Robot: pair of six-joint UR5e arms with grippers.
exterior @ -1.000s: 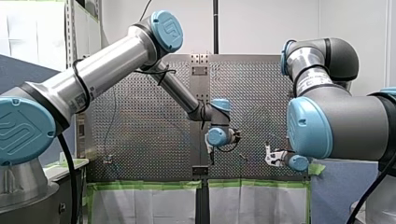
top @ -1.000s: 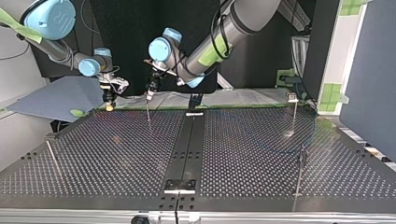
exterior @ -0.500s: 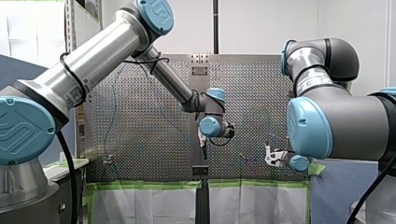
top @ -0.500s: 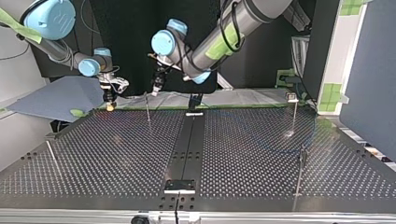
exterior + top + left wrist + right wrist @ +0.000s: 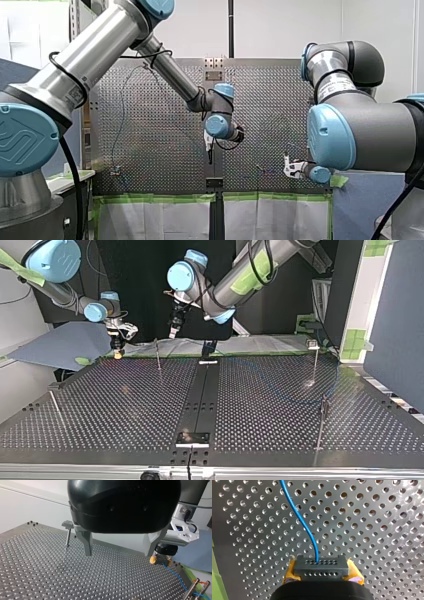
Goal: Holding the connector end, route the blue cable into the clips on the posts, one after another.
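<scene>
A: Where is my right gripper (image 5: 116,349)?
B: Upper left of the top view, low over the table (image 5: 260,405) corner. Yellow pads (image 5: 354,573) are clamped on the black connector (image 5: 321,567). The blue cable (image 5: 298,515) runs out ahead of it.
A: And my left gripper (image 5: 174,331)?
B: Upper centre, raised above the table. Fingers (image 5: 87,542) are spread wide with nothing between them.

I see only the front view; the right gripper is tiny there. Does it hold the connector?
Observer: Yes. The right wrist view shows the right gripper shut on the connector, between yellow pads.
Operator: And the left gripper, does it hold anything?
Observer: No. The left wrist view shows it open, nothing between its fingers.
Operator: Where does the blue cable go?
Observer: From the connector toward a nearby post; whether it is seated there, I cannot tell.
</scene>
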